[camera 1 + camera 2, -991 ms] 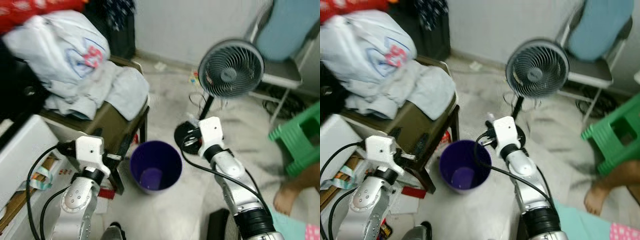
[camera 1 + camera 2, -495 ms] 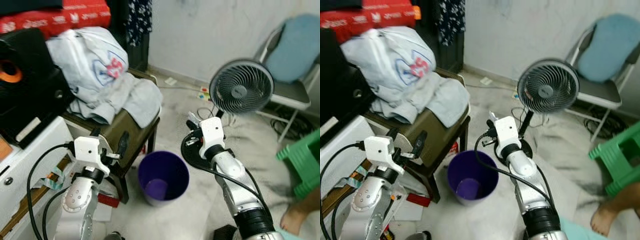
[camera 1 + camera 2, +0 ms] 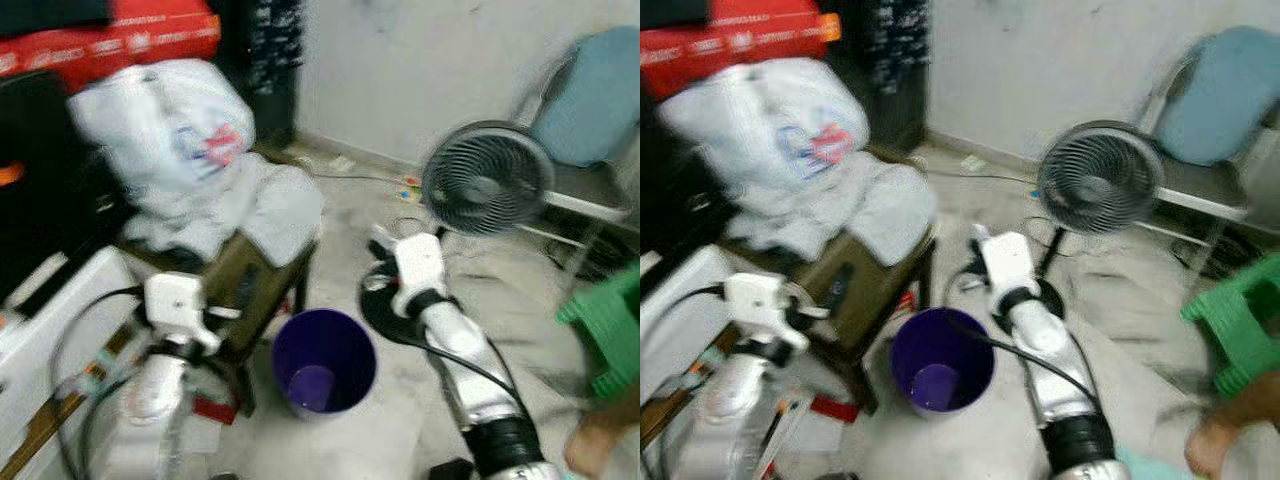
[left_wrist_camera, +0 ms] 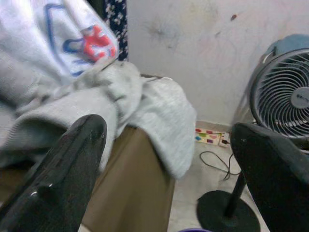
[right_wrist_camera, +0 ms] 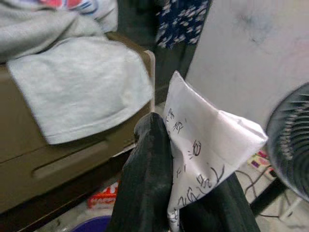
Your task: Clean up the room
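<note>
On the floor just ahead of the robot, between its two silver arms, stands a purple bin [image 3: 324,362], upright and open at the top, with a pale patch at its bottom. The head views are blurred.

The left claw [image 4: 169,159] is held to the left of the bin, beside a brown stool [image 3: 250,285]; its two black fingers [image 4: 72,164] are spread wide apart with nothing between them.

The right claw [image 5: 188,193] is raised just beyond the bin, on its right side. Its fingers are pressed together on a crumpled piece of white paper [image 5: 207,145] with dark handwriting, which sticks up past the fingertips.

The brown stool stands to the left of the bin and carries a heap of grey and white clothing [image 3: 820,180], one piece printed in red and blue. A grey cloth hangs over the stool's near edge.

Beyond the right claw, a grey round fan [image 3: 487,180] stands on a black disc base [image 3: 385,310] on the pale floor. At the far right edge is a green plastic stool [image 3: 1240,325], and behind the fan a folding chair [image 3: 1210,110] with a blue cushion stands against the white wall. A red box [image 3: 110,40] sits high at the far left.
</note>
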Controlling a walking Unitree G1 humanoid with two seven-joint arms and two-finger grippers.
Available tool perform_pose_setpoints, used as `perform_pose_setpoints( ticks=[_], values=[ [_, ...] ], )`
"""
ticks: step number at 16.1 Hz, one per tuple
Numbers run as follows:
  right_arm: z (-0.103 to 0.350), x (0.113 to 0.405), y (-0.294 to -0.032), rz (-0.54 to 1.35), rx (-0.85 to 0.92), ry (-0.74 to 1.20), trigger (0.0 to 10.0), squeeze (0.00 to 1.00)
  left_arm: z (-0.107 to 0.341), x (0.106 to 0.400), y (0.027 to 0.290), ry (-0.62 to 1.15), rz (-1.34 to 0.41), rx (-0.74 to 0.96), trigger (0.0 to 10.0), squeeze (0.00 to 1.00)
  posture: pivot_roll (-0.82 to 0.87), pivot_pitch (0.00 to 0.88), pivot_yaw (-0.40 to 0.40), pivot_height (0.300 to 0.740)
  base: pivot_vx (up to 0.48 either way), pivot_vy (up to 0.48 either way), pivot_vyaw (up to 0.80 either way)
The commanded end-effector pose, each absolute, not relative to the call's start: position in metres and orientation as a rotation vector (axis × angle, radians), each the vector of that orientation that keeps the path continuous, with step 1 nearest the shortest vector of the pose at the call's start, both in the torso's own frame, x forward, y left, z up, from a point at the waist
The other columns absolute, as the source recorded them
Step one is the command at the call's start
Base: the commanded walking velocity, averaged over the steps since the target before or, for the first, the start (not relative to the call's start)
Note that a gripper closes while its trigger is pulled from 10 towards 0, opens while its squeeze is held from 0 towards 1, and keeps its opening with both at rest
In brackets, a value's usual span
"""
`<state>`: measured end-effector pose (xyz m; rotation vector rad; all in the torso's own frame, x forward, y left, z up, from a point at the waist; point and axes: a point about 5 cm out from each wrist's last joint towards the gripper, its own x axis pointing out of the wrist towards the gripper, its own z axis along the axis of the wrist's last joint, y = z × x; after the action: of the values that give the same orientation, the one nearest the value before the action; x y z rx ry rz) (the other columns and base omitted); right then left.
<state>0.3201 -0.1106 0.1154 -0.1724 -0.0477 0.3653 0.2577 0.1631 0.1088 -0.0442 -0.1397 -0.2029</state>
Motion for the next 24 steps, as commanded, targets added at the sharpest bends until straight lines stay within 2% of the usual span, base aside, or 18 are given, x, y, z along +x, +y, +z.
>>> perform_pose_setpoints(
  ticks=[1, 13, 17, 19, 20, 24],
  values=[
    [0.113, 0.320, -0.123, 0.334, -0.184, -0.038, 10.0, 0.00, 0.106, 0.257, 0.154, -0.132, -0.227, -0.055, 10.0, 0.00, 0.07, 0.077, -0.083, 0.740, 0.277, 0.000, 0.00],
    [0.112, 0.318, -0.118, 0.354, -0.187, -0.039, 10.0, 0.00, 0.104, 0.257, 0.153, -0.124, -0.239, -0.052, 10.0, 0.00, 0.07, 0.081, -0.079, 0.740, 0.303, 0.000, 0.00],
    [0.111, 0.317, -0.120, 0.345, -0.179, -0.036, 10.0, 0.00, 0.101, 0.254, 0.152, -0.104, -0.239, -0.040, 10.0, 0.00, 0.07, 0.090, -0.075, 0.740, 0.000, 0.000, 0.00],
    [0.112, 0.315, -0.120, 0.350, -0.187, -0.047, 10.0, 0.00, 0.102, 0.250, 0.156, -0.110, -0.247, -0.021, 10.0, 0.00, 0.07, 0.112, -0.070, 0.740, 0.000, 0.000, 0.00],
    [0.111, 0.311, -0.120, 0.360, -0.194, -0.047, 10.0, 0.00, 0.105, 0.240, 0.165, -0.118, -0.288, -0.006, 10.0, 0.00, 0.08, 0.150, -0.064, 0.740, 0.000, 0.000, 0.80],
    [0.104, 0.307, -0.129, 0.336, -0.195, -0.019, 10.0, 0.00, 0.110, 0.217, 0.174, -0.097, -0.422, -0.006, 10.0, 0.00, 0.10, 0.201, -0.044, 0.740, 0.000, 0.000, 0.80]
  ],
)
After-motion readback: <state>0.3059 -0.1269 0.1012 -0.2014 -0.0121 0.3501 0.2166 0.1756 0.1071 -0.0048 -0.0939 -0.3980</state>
